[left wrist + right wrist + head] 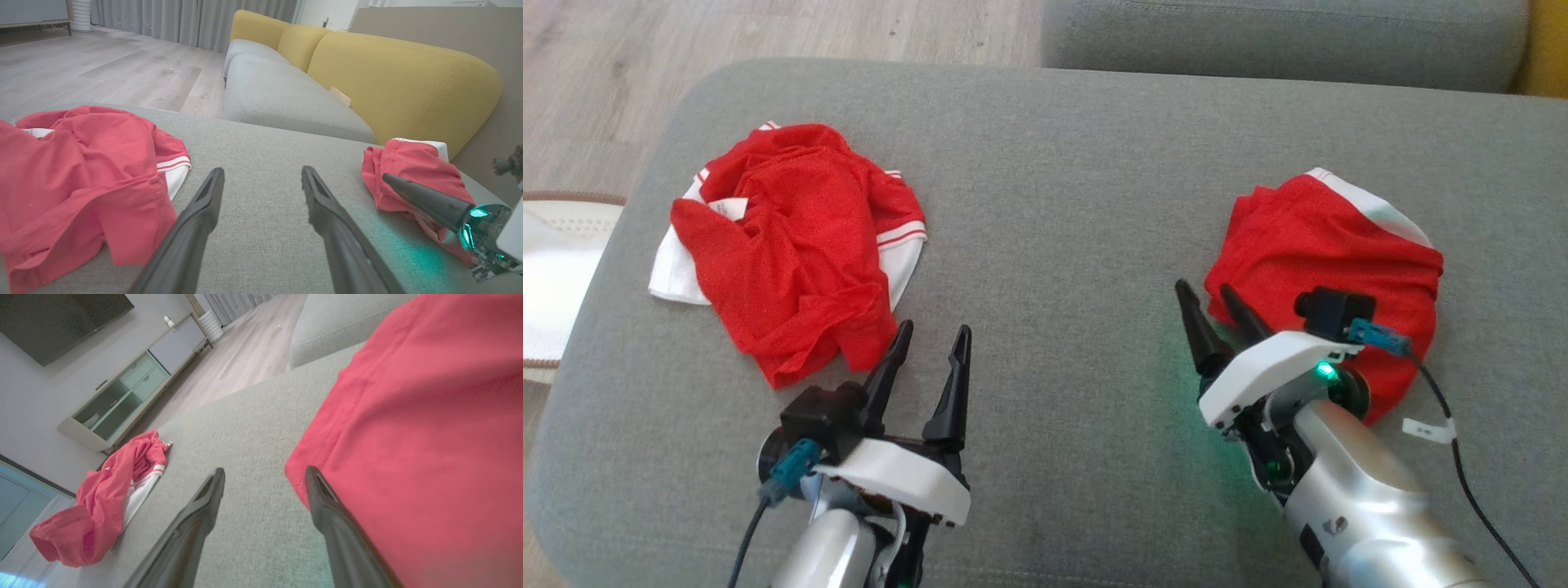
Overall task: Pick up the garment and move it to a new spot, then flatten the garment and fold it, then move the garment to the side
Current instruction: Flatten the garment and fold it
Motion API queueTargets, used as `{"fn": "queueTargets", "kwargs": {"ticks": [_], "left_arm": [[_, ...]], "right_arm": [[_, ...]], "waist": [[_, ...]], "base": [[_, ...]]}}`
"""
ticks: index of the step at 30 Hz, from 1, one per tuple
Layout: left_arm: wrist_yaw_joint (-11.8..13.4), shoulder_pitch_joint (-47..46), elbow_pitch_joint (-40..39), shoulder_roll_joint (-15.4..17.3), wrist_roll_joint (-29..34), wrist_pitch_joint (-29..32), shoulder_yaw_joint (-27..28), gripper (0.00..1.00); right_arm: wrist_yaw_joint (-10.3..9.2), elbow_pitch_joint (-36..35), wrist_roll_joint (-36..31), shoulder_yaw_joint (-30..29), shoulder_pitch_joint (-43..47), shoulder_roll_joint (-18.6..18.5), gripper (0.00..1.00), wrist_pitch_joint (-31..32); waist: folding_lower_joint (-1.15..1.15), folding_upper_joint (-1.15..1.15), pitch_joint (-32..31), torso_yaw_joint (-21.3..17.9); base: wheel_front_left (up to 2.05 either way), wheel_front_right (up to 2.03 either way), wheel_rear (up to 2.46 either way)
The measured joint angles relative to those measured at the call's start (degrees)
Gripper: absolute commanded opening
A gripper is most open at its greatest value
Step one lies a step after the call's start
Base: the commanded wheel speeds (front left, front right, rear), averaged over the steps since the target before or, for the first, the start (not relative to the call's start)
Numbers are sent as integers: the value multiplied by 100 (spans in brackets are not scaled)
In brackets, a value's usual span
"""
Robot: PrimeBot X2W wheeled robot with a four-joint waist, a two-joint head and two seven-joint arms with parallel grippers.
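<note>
Head view: grey cushion (1062,204) carries two red pieces. Crumpled garment (800,237), red with white trim, lies near the cushion's left edge, slightly toward the far side. Second garment (1323,237), more compactly bunched, sits near the right edge. Left gripper (934,328) has its fingers spread and empty, just beside the crumpled garment's near hem. Right gripper (1204,286) is also spread and empty, at the second garment's left hem; right wrist view shows one finger at that hem, contact unclear.
</note>
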Motion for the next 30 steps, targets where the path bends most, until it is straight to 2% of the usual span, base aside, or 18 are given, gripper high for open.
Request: {"fn": "queueTargets", "kwargs": {"ticks": [7, 11, 14, 16, 20, 24, 25, 30], "left_arm": [[7, 2, 7, 0, 0, 0, 15, 100], [5, 30, 5, 0, 0, 0, 59, 100], [7, 64, -46, 1, 0, 0, 159, 100], [26, 81, -205, 5, 0, 0, 250, 100], [54, 226, -393, 7, -43, 0, 370, 100], [55, 293, -556, 10, -47, 0, 435, 100], [55, 293, -556, 10, -47, 0, 435, 100], [40, 294, -641, 10, -24, 0, 503, 100]], "right_arm": [[0, 22, 48, 386, 2, -1, 100, 202], [0, -227, 31, 392, 43, -51, 100, -15], [0, -398, -123, 177, 103, -187, 100, -238], [0, -610, -571, -238, 276, -379, 100, -357], [0, -1307, -1339, -1274, 828, -433, 100, -388], [0, -2265, -2163, -2309, 1552, -230, 100, -401], [0, -2265, -2163, -2309, 1552, -230, 100, -401], [0, -2958, -2742, -3082, 2347, 11, 100, -401]], "waist": [[0, 0, -89, -168], [0, 0, -183, -337], [0, 0, -264, -499], [0, 0, -352, -676], [0, 0, -457, -928], [0, 0, -510, -1167], [0, 0, -510, -1167], [0, 0, -499, -1374]], "base": [[0, 0, 0], [0, 0, 0], [0, 0, 0], [0, 0, 0], [0, 0, 0], [0, 0, 0], [0, 0, 0], [0, 0, 0]]}}
